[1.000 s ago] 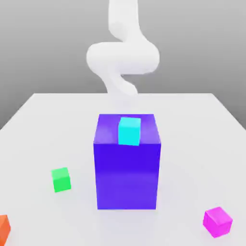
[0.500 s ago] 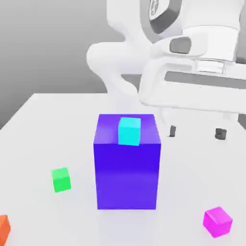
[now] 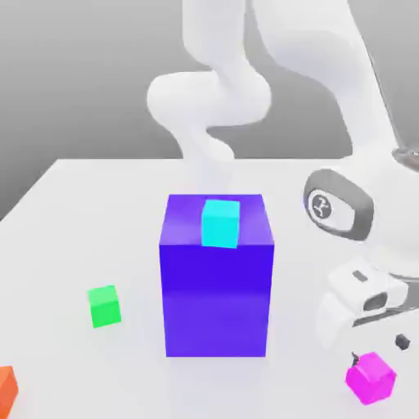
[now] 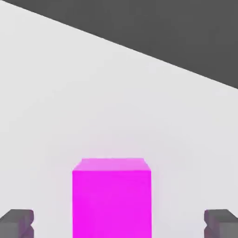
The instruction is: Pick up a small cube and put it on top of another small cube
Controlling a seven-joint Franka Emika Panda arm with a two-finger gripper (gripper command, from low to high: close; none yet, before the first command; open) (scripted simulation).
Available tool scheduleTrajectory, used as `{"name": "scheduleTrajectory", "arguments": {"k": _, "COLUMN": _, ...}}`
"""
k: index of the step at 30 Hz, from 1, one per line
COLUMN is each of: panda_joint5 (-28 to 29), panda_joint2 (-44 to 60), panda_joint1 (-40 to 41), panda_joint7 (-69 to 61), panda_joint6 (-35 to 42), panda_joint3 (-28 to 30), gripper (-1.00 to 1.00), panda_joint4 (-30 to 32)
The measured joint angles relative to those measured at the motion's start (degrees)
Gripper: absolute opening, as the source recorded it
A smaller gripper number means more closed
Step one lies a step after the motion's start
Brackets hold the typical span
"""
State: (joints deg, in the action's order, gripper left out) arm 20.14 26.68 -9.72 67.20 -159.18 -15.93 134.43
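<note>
1 magenta cube (image 4: 111, 195) is centred between the fingers (image 4: 17, 222) of the released claw (image 3: 378, 350), directly below it.

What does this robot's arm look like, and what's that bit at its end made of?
The arm is smooth, glossy white, built of rounded tube-like segments. Near the wrist sits a grey ring around a white cap bearing a small mark. The tool has a white body and two small dark grey fingertips.
</note>
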Motion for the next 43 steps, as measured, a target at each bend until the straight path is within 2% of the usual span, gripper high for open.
{"name": "scheduleTrajectory", "arguments": {"k": 1, "panda_joint5": 0.9, "panda_joint2": 1.4, "panda_joint1": -0.8, "panda_joint7": 0.6, "panda_joint6": -1.1, "panda_joint3": 1.0, "gripper": -1.00, "panda_joint4": -0.3}}
{"name": "scheduleTrajectory", "arguments": {"k": 8, "panda_joint5": 0.9, "panda_joint2": 1.4, "panda_joint1": -0.7, "panda_joint7": 0.7, "panda_joint6": -1.1, "panda_joint3": 0.9, "gripper": -1.00, "panda_joint4": -0.3}}
{"name": "scheduleTrajectory", "arguments": {"k": 12, "panda_joint5": -4.2, "panda_joint2": -5.9, "panda_joint1": 2.4, "panda_joint7": -3.1, "panda_joint6": 4.2, "panda_joint3": -3.3, "gripper": -1.00, "panda_joint4": 1.5}}
{"name": "scheduleTrajectory", "arguments": {"k": 14, "panda_joint5": -6.4, "panda_joint2": -8.9, "panda_joint1": 4.3, "panda_joint7": -3.7, "panda_joint6": 4.8, "panda_joint3": -3.5, "gripper": -1.00, "panda_joint4": 2.0}}
{"name": "scheduleTrajectory", "arguments": {"k": 22, "panda_joint5": -11.3, "panda_joint2": -20.8, "panda_joint1": 14.9, "panda_joint7": 8.4, "panda_joint6": 4.5, "panda_joint3": 7.7, "gripper": -1.00, "panda_joint4": 11.4}}
{"name": "scheduleTrajectory", "arguments": {"k": 27, "panda_joint5": -12.6, "panda_joint2": -29.0, "panda_joint1": 28.6, "panda_joint7": 19.7, "panda_joint6": 4.5, "panda_joint3": 14.0, "gripper": -1.00, "panda_joint4": 19.6}}
{"name": "scheduleTrajectory", "arguments": {"k": 32, "panda_joint5": -15.7, "panda_joint2": -37.1, "panda_joint1": 36.4, "panda_joint7": 29.8, "panda_joint6": 4.7, "panda_joint3": 19.1, "gripper": -1.00, "panda_joint4": 28.7}}
{"name": "scheduleTrajectory", "arguments": {"k": 34, "panda_joint5": -17.1, "panda_joint2": -36.6, "panda_joint1": 38.6, "panda_joint7": 32.1, "panda_joint6": 2.8, "panda_joint3": 21.0, "gripper": -1.00, "panda_joint4": 31.4}}
{"name": "scheduleTrajectory", "arguments": {"k": 39, "panda_joint5": -19.8, "panda_joint2": -27.4, "panda_joint1": 38.7, "panda_joint7": 31.4, "panda_joint6": -6.4, "panda_joint3": 21.6, "gripper": -1.00, "panda_joint4": 31.8}}
{"name": "scheduleTrajectory", "arguments": {"k": 40, "panda_joint5": -20.7, "panda_joint2": -25.4, "panda_joint1": 38.8, "panda_joint7": 30.8, "panda_joint6": -8.4, "panda_joint3": 21.3, "gripper": 1.00, "panda_joint4": 31.7}}
{"name": "scheduleTrajectory", "arguments": {"k": 43, "panda_joint5": -20.7, "panda_joint2": -25.4, "panda_joint1": 38.6, "panda_joint7": 30.8, "panda_joint6": -8.4, "panda_joint3": 21.3, "gripper": 1.00, "panda_joint4": 31.7}}
